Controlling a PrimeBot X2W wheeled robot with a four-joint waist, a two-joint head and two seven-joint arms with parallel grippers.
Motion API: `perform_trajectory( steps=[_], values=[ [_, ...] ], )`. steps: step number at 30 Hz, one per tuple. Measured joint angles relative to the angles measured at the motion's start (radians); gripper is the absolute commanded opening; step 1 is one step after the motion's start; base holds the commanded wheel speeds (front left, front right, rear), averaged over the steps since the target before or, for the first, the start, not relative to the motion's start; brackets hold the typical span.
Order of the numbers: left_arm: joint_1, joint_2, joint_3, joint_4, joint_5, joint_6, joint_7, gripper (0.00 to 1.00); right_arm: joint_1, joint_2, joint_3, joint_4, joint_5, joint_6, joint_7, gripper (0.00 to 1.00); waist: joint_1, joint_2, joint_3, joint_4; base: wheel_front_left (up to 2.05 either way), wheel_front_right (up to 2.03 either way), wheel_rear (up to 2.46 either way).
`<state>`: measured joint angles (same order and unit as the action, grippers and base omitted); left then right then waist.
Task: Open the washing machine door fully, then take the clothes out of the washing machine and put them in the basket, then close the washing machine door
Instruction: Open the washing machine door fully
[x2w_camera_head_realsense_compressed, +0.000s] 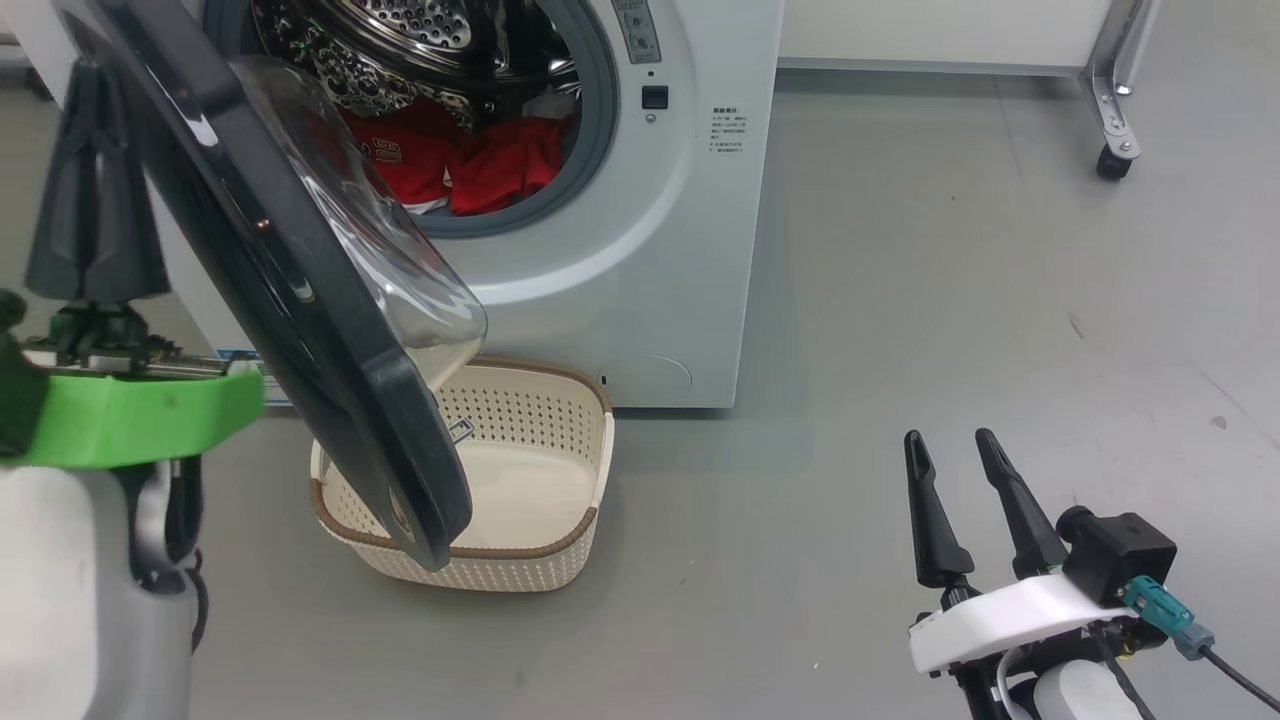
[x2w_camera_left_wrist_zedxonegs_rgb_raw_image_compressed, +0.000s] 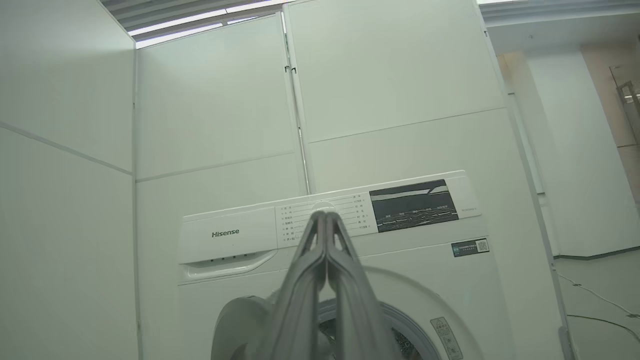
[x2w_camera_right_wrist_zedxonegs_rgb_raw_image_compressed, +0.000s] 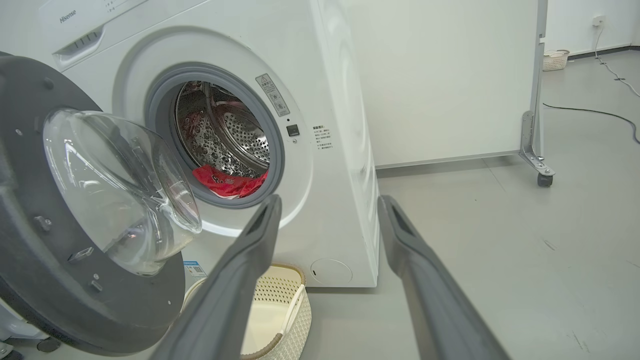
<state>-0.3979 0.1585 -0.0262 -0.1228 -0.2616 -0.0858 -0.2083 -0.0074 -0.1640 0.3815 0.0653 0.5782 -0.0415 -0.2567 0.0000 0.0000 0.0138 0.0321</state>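
Door: washing machine door (x2w_camera_head_realsense_compressed: 300, 290) open, seemingly not fully
Load: clothes (x2w_camera_head_realsense_compressed: 490, 165) inside washing machine (x2w_camera_head_realsense_compressed: 680, 250); basket (x2w_camera_head_realsense_compressed: 500, 570) empty
Grippers: left gripper (x2w_camera_left_wrist_zedxonegs_rgb_raw_image_compressed: 325, 216) clenched, empty; right gripper (x2w_camera_head_realsense_compressed: 950, 440) released

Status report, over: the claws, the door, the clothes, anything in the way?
Left claw shut, empty. Right claw open, low. Door open, hanging over basket. Clothes in washing machine.

The grey floor (x2w_camera_head_realsense_compressed: 950, 300) carries the washing machine (x2w_camera_head_realsense_compressed: 690, 250) at upper centre, the basket (x2w_camera_head_realsense_compressed: 500, 572) just in front of it at lower centre, and a wheeled partition foot (x2w_camera_head_realsense_compressed: 1112, 150) at upper right.
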Motion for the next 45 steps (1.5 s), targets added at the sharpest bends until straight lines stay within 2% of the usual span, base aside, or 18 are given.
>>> perform_trajectory(
  steps=[9, 18, 25, 42, 45],
  values=[
    [-0.026, -0.027, -0.122, -0.018, 0.003, -0.014, 0.084, 0.00, 0.001, 0.015, 0.004, 0.008, -0.009, 0.014, 0.000, 1.00, 0.0000, 0.0000, -0.006, -0.020, 0.00, 0.00, 0.00],
    [0.043, -0.078, -0.228, 0.058, -0.015, -0.024, 0.158, 0.00, 0.013, 0.022, -0.012, 0.018, -0.014, 0.022, 0.000, 1.00, 0.0000, 0.0000, -0.003, -0.037, 0.00, 0.00, 0.00],
    [0.118, -0.085, -0.257, 0.133, -0.058, -0.024, 0.216, 0.00, 0.013, 0.031, -0.018, 0.022, -0.018, 0.025, 0.000, 1.00, 0.0000, 0.0000, -0.003, -0.049, 0.00, 0.00, 0.00],
    [0.183, -0.086, -0.269, 0.269, -0.063, -0.019, 0.249, 0.00, 0.013, 0.045, -0.033, 0.025, -0.034, 0.041, 0.000, 1.00, 0.0000, 0.0000, 0.022, -0.080, 0.00, 0.00, 0.00],
    [0.188, -0.093, -0.248, 0.295, -0.097, -0.008, 0.252, 0.00, 0.013, 0.046, -0.032, 0.030, -0.035, 0.049, 0.000, 1.00, 0.0000, 0.0000, 0.024, -0.083, 0.00, 0.00, 0.00]
  ],
)
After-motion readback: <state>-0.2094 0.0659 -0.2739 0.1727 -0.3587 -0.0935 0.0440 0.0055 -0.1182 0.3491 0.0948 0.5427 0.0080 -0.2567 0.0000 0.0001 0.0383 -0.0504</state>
